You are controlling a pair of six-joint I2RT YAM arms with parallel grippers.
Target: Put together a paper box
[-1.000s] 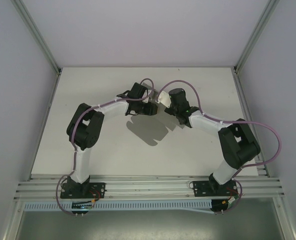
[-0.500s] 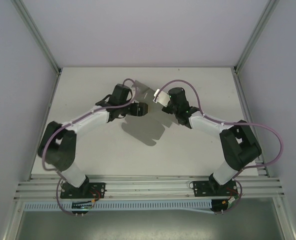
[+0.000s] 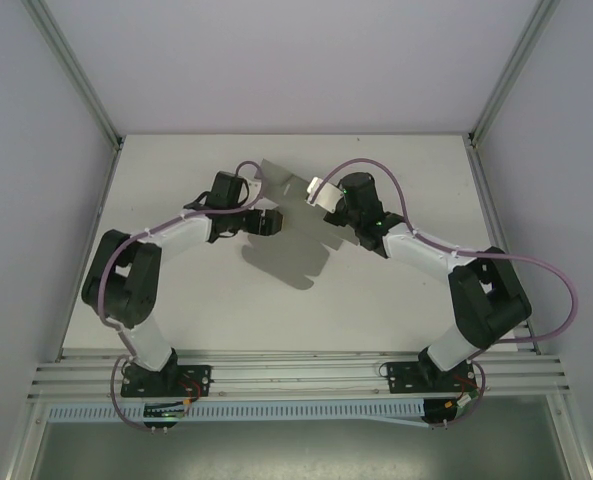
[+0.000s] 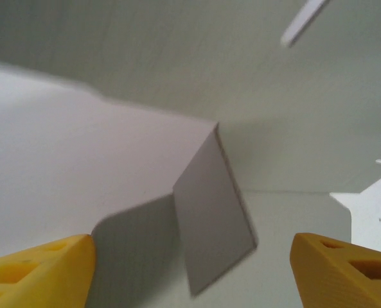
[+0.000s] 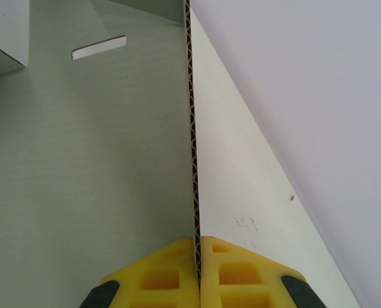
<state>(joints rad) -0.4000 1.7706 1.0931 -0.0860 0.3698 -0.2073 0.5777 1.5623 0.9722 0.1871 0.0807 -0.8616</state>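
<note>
right hand clamped shut on the box edge, sheet slanted over the table; left hand, open and empty, faced its flap just ahead.

In the left wrist view, the paper box is blurred and cut off by the upper and left edges.

the paper box is a flat grey corrugated sheet, held up by one edge, one flap bent.
</note>
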